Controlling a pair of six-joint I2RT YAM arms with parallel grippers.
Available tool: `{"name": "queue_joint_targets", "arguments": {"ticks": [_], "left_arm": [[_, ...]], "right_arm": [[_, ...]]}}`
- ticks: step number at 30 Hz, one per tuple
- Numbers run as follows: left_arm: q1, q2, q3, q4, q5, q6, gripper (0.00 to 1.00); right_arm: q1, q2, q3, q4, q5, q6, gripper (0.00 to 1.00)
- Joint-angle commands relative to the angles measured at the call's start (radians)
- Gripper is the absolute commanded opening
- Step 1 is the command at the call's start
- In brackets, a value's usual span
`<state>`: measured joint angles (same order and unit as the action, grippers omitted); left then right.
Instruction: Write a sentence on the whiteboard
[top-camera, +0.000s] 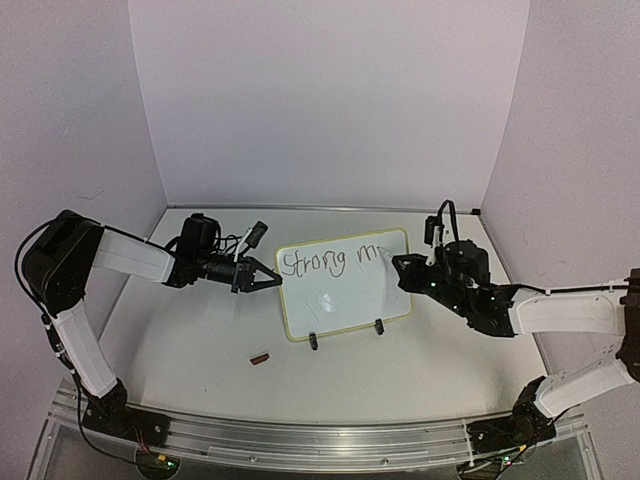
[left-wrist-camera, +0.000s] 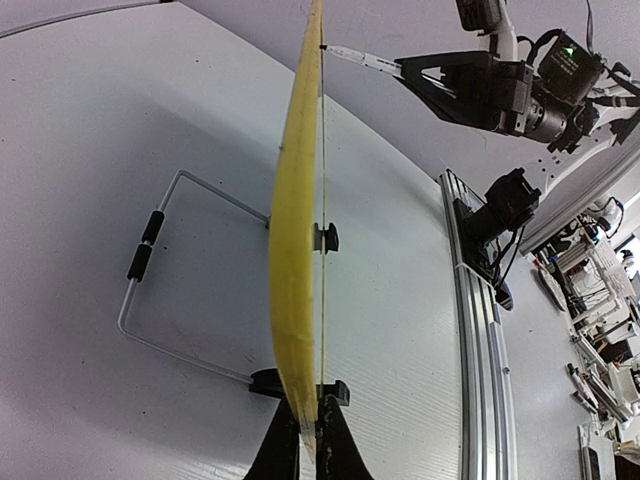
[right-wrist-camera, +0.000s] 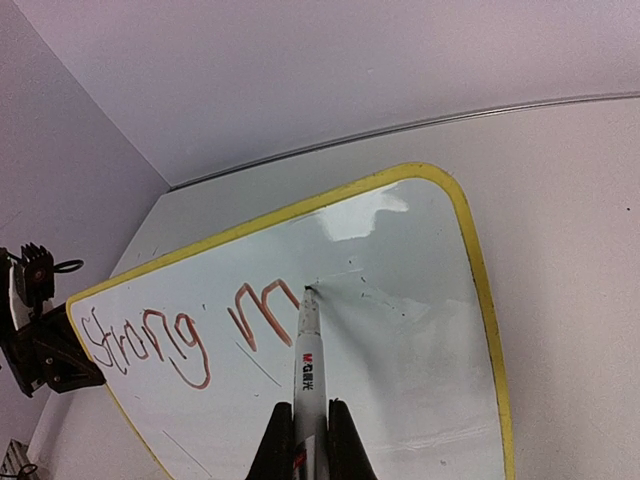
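The whiteboard (top-camera: 345, 283), yellow-framed, stands tilted on its wire stand at the table's middle. My left gripper (top-camera: 268, 277) is shut on the whiteboard's left edge; in the left wrist view the yellow edge (left-wrist-camera: 293, 260) runs up from between the two black fingers (left-wrist-camera: 275, 455). The sentence (right-wrist-camera: 150, 345) reads "Strong m" along the board's top. My right gripper (right-wrist-camera: 308, 455) is shut on a white marker (right-wrist-camera: 307, 365), whose tip touches the whiteboard (right-wrist-camera: 400, 330) just right of the "m". The top view shows this gripper (top-camera: 400, 265) at the board's upper right.
A small red cap (top-camera: 260, 357) lies on the table in front of the board. The wire stand (left-wrist-camera: 150, 290) reaches out behind the board, with black clips (top-camera: 379, 326) at the board's lower edge. White walls close in the back and both sides.
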<state>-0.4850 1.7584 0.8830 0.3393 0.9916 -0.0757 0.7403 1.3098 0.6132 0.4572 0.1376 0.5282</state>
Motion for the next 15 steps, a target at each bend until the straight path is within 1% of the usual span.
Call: {"name": "queue_joint_targets", "arguments": {"ticks": [1, 15], "left_arm": [[-0.02, 0.001, 0.014, -0.065, -0.035, 0.051, 0.0], [-0.021, 0.004, 0.016, -0.065, -0.035, 0.051, 0.0]], "right_arm": [[-0.001, -0.002, 0.015, 0.008, 0.019, 0.004, 0.0], [0.0, -0.064, -0.082, 0.0, -0.02, 0.065, 0.0]]}}
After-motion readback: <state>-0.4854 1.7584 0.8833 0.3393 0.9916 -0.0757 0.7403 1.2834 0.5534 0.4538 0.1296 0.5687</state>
